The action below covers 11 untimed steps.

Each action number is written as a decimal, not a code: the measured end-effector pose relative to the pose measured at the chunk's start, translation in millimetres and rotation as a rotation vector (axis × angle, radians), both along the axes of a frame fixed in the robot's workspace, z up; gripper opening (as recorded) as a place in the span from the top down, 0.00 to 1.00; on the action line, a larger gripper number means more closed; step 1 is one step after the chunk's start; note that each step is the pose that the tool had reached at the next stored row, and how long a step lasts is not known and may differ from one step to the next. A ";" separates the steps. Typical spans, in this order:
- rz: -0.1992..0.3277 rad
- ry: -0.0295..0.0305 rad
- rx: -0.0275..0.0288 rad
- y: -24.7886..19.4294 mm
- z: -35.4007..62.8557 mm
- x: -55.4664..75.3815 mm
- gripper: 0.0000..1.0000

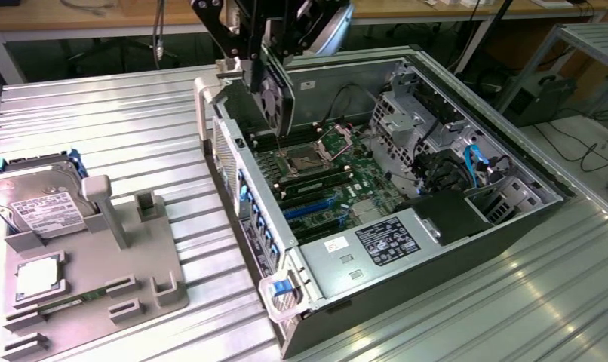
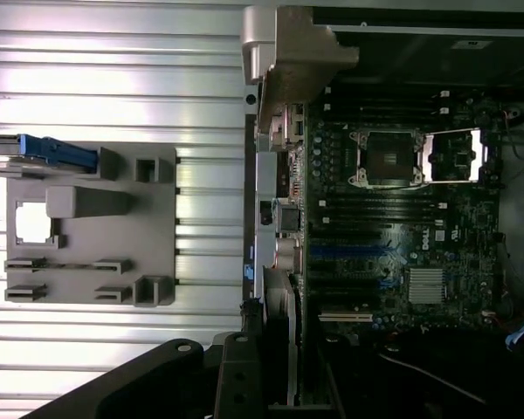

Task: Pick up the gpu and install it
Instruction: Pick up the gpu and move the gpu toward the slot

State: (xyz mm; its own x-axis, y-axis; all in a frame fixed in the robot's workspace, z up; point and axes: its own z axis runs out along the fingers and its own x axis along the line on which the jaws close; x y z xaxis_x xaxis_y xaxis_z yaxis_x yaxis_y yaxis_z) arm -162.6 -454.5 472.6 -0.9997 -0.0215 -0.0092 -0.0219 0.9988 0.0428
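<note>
The gpu (image 1: 276, 89) hangs upright above the open computer case (image 1: 505, 226), its black fan face turned to the exterior view's left and its silver bracket (image 1: 228, 72) at that end. My gripper (image 1: 259, 34) is shut on the card's upper edge, over the rear part of the motherboard (image 1: 324, 177). The card is clear of the board and touches no slot. Below it lie the blue expansion slots (image 1: 309, 210). In the wrist view the black fingers (image 2: 236, 375) hold the gpu (image 2: 281, 340) edge-on above the motherboard (image 2: 402, 227).
A grey parts fixture (image 1: 102, 256) stands on the ribbed metal table (image 1: 133, 128) at the exterior view's left, with a silver hard drive (image 1: 38, 200) leaning in it. Inside the case are the CPU socket (image 1: 309, 158), a drive cage (image 1: 405, 113) and cables (image 1: 475, 162).
</note>
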 end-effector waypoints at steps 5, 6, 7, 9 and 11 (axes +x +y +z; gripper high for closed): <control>0.000 0.0000 0.0000 0.0 -0.1 7.5 0.72; 0.000 0.0000 0.0000 0.0 -0.2 10.4 0.72; 0.000 0.0000 0.0000 0.0 -0.2 12.8 0.72; 0.000 0.0003 -0.0001 0.0 -0.2 17.0 0.72; 0.000 0.0005 0.0000 0.0 -0.3 20.9 0.72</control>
State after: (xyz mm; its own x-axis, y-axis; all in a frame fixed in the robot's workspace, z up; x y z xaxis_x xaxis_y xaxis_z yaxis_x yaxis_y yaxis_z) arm -141.7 -454.5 472.3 -0.9997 -0.0215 -0.0087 -0.0219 0.9988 0.0428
